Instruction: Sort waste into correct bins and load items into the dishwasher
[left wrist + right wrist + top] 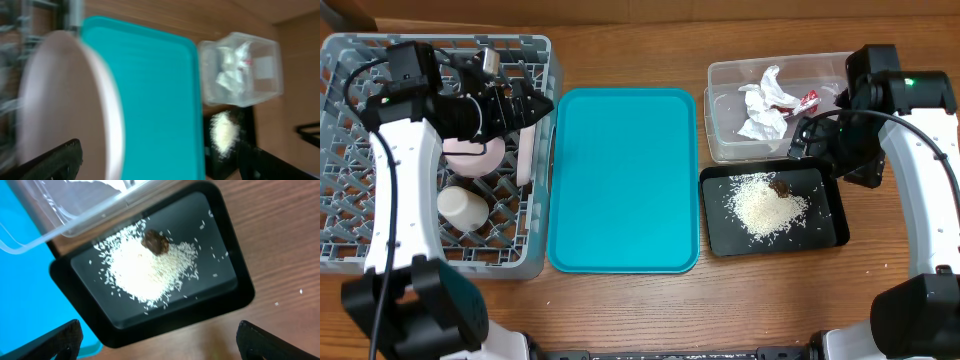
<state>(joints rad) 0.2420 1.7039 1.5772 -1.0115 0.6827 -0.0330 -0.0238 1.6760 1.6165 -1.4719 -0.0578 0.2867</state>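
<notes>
your left gripper (542,106) is wide open over the dish rack (345,200), next to what looks like the white plate (65,100) on edge in it (wrist view is blurred), and your right gripper (160,335) is wide too, empty, above the black tray (235,295) with the rice (145,272)
</notes>
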